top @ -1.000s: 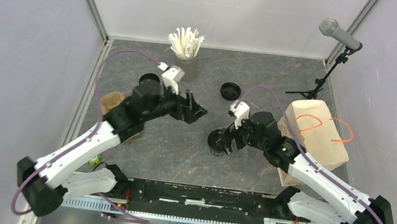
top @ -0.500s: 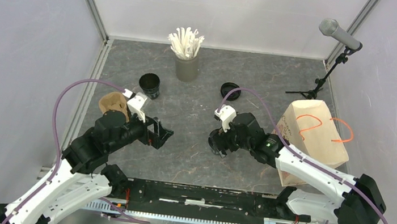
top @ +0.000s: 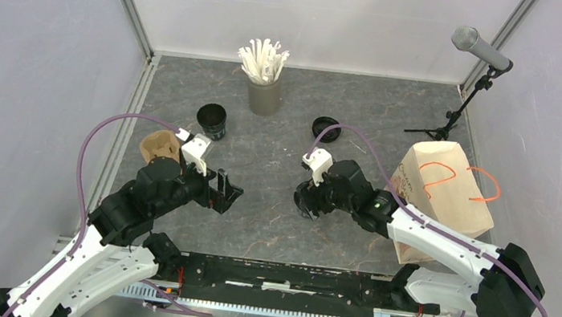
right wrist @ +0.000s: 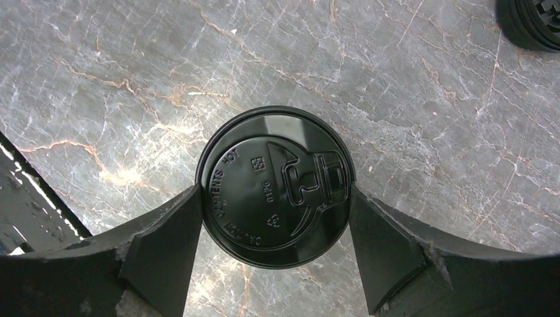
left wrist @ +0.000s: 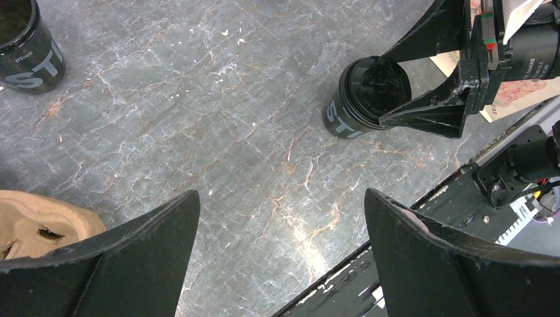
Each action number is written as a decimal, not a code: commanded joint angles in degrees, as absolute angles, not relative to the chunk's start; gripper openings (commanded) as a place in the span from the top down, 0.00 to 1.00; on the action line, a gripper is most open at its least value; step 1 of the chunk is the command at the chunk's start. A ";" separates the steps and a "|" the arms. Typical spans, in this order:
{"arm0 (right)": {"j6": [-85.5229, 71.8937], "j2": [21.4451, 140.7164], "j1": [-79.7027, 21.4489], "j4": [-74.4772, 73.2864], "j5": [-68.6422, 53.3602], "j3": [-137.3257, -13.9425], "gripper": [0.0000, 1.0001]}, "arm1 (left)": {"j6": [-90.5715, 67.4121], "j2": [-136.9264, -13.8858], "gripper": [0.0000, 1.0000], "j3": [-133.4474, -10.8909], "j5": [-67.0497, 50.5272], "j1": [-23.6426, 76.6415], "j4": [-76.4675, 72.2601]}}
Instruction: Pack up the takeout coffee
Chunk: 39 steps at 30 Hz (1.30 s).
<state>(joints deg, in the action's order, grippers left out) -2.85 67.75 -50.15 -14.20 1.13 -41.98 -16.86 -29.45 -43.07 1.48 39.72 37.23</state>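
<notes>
A black takeout cup with its lid (right wrist: 276, 186) on stands upright on the grey stone table, also seen in the left wrist view as the lidded cup (left wrist: 370, 92). My right gripper (right wrist: 274, 198) comes down over it, and both fingers touch the lid's rim on either side. In the top view the right gripper (top: 309, 201) covers most of this cup. A second black cup (top: 212, 120) stands open and lidless at the back left. A loose black lid (top: 326, 128) lies behind the right arm. My left gripper (top: 227, 192) hangs wide open above bare table, holding nothing.
A brown pulp carrier (top: 159, 146) lies by the left arm. A grey cup of white straws (top: 265, 76) stands at the back. A paper bag with orange handles (top: 443, 195) lies at the right, a microphone stand (top: 464, 92) behind it.
My left arm drew back from the open cup toward the near left. The right gripper shifted slightly left over the lidded cup and its fingers closed in onto the lid.
</notes>
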 commanded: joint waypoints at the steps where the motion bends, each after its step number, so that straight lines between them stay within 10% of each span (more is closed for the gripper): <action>1: -4.52 68.06 -50.45 -12.89 1.92 -38.23 0.22 | -14.33 -28.72 0.00 -43.75 2.90 39.68 36.65; 39: -4.52 66.56 -41.84 -12.51 8.26 -46.10 0.29 | -14.93 -28.16 0.00 -43.59 7.65 39.65 37.88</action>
